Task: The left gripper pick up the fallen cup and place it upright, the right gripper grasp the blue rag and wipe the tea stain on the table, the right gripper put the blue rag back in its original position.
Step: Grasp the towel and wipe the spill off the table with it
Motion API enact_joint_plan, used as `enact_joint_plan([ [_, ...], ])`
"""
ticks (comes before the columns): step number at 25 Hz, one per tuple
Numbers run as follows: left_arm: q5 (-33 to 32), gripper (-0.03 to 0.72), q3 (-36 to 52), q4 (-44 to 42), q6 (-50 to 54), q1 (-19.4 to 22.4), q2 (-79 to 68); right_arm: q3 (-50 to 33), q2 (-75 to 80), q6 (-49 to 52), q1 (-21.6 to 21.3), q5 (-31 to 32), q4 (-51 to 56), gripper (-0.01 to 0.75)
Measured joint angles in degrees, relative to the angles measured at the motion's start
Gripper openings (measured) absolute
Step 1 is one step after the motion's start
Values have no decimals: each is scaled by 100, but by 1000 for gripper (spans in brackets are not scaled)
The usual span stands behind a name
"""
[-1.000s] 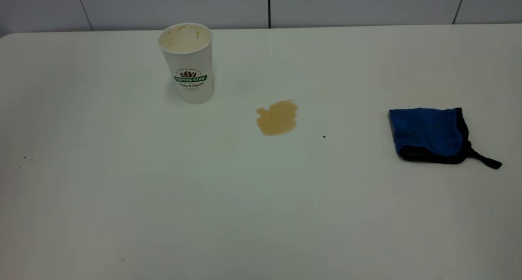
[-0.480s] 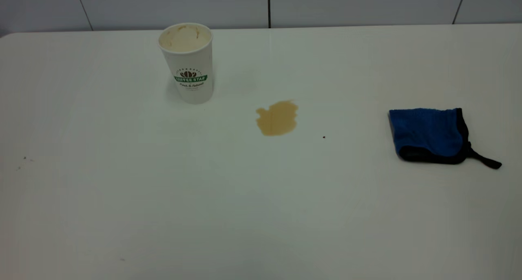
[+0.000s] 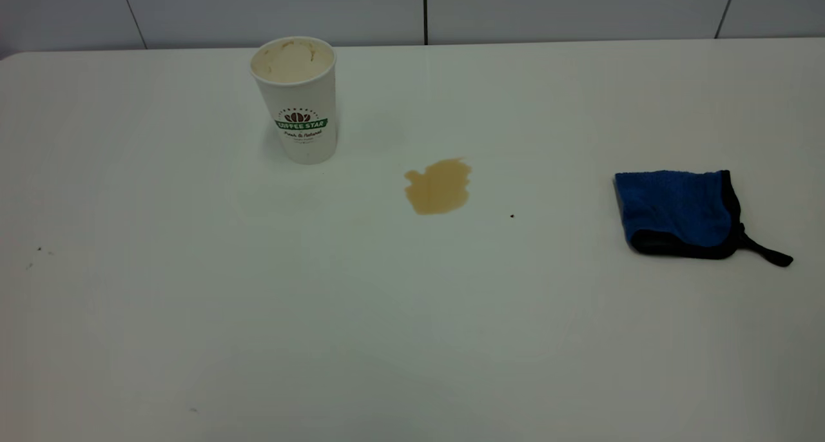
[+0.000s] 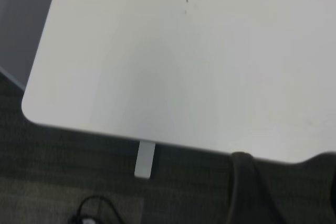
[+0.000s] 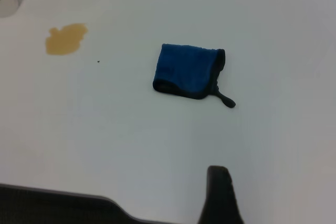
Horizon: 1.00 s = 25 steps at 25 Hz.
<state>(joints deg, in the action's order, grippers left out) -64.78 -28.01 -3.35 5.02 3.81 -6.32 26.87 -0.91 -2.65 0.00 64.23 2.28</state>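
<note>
While neither gripper appears in the exterior view, a dark fingertip of the right gripper (image 5: 219,195) shows in its wrist view above the near edge of the table (image 3: 412,339), and a dark part of the left gripper (image 4: 252,190) shows past the table's near left corner; both sets of jaws are open. The blue rag (image 3: 677,211) lies flat near the right edge, untouched. The tea stain (image 3: 438,185) sits mid-table. The cup (image 3: 296,97) stands upright near the far edge, left of the stain and apart from it.
</note>
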Motion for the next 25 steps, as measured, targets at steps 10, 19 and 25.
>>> enact_joint_plan([
  [10,5,413,8,0,-38,0,635,0,0,0,0,0,0,590],
  [19,-1,413,12,0,-75,-252,735,0,0,0,0,0,0,590],
  [25,-1,413,12,0,-81,-259,735,0,0,0,0,0,0,590],
])
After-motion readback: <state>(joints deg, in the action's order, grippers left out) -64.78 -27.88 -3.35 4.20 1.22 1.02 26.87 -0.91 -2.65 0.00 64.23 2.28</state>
